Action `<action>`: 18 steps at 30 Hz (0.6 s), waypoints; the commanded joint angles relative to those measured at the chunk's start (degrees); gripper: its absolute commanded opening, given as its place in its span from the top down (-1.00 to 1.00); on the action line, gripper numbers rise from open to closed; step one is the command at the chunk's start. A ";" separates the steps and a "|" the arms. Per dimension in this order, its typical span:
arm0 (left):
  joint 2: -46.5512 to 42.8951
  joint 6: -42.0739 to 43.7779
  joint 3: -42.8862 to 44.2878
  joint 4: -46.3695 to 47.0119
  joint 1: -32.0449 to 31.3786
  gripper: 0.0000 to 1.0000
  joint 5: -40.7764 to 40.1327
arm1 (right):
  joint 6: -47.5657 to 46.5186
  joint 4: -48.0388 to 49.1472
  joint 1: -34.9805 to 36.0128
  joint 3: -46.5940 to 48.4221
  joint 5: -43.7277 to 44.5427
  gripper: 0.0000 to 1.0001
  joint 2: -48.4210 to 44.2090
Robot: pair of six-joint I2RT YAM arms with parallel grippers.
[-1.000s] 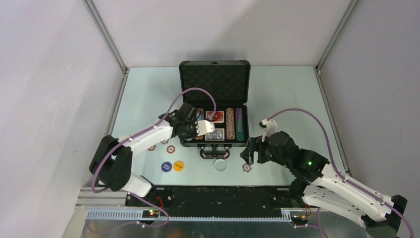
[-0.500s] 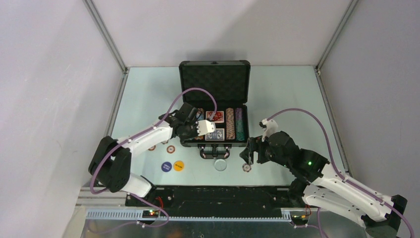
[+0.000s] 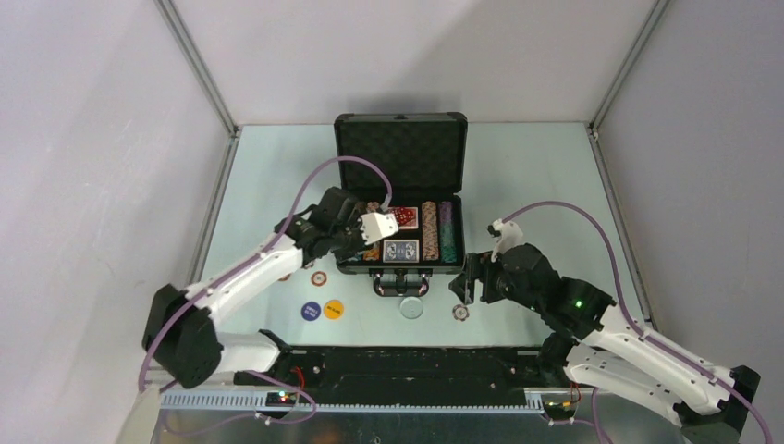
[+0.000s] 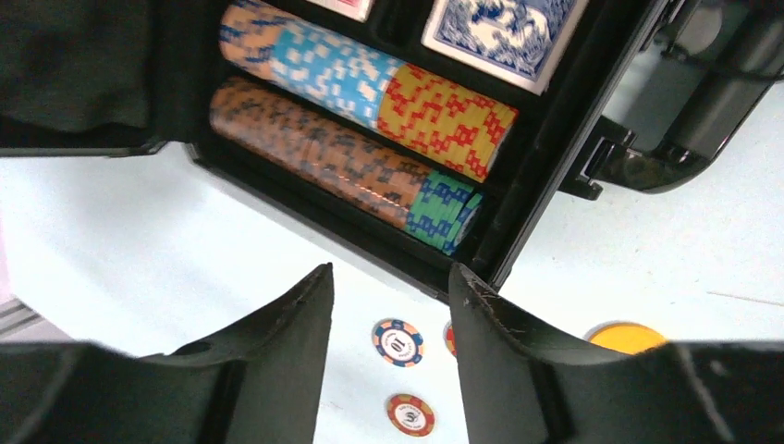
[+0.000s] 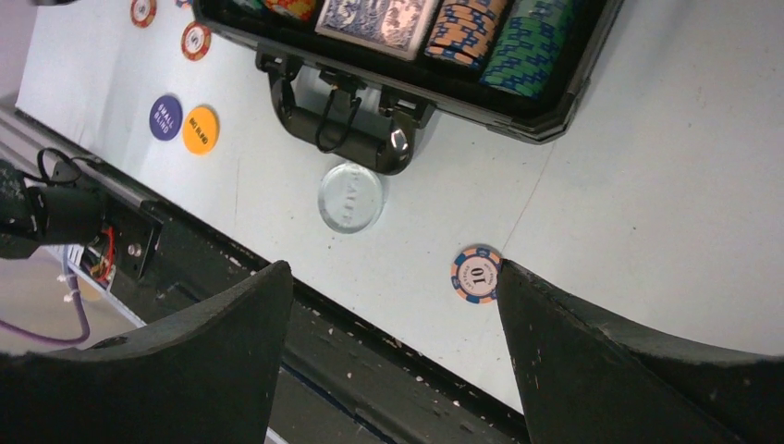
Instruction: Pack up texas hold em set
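Note:
The black case (image 3: 399, 139) stands open mid-table, lid upright, with rows of striped chips (image 4: 370, 88) and a blue card deck (image 4: 504, 32) inside. My left gripper (image 3: 359, 242) hovers over the case's front-left corner. In the left wrist view it (image 4: 390, 270) is open and holds nothing; below it lie a "10" chip (image 4: 398, 341) and a red chip (image 4: 410, 413). My right gripper (image 5: 393, 268) is open wide near the table's front edge, with another "10" chip (image 5: 475, 275) on the table beside its right fingertip.
A clear round button (image 3: 410, 306) lies in front of the case handle (image 5: 342, 120). A purple button (image 3: 311, 310) and a yellow one (image 3: 334, 309) sit front left, with loose chips (image 3: 319, 277) behind them. A black rail (image 3: 398, 365) borders the near edge.
My left gripper has opened wider and has risen higher above the case. The right arm has not moved.

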 commanded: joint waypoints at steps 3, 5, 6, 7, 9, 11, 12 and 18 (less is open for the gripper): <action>-9.17 -14.35 4.29 1.33 -0.63 -0.45 -1.11 | 5.60 -3.19 -3.70 -0.12 1.59 -0.68 3.37; -10.27 -22.60 6.06 1.24 -0.69 -0.76 -4.83 | 7.04 -4.55 -5.42 -0.12 0.40 -0.69 5.85; -10.44 -25.41 7.18 1.08 -0.68 -0.90 -7.72 | 7.81 -5.09 -5.91 -0.12 0.24 -0.69 7.67; -10.84 -31.35 8.06 1.00 -0.59 -0.94 -9.40 | 8.16 -5.33 -5.77 -0.12 0.33 -0.69 8.64; -11.79 -37.07 9.08 -0.48 -0.56 -0.99 -12.36 | 9.60 -5.59 -4.60 -0.07 1.32 -0.68 11.25; -13.88 -41.10 8.93 -0.84 -0.59 -0.99 -14.12 | 11.23 -5.67 -2.49 -0.10 2.88 -0.68 13.55; -14.70 -43.24 8.65 -0.89 -0.48 -0.99 -14.71 | 11.76 -5.67 -1.80 -0.11 4.13 -0.68 15.00; -22.60 -49.77 5.80 -0.80 1.12 -0.99 -15.97 | 15.97 -4.91 0.98 -0.47 6.63 -0.70 22.25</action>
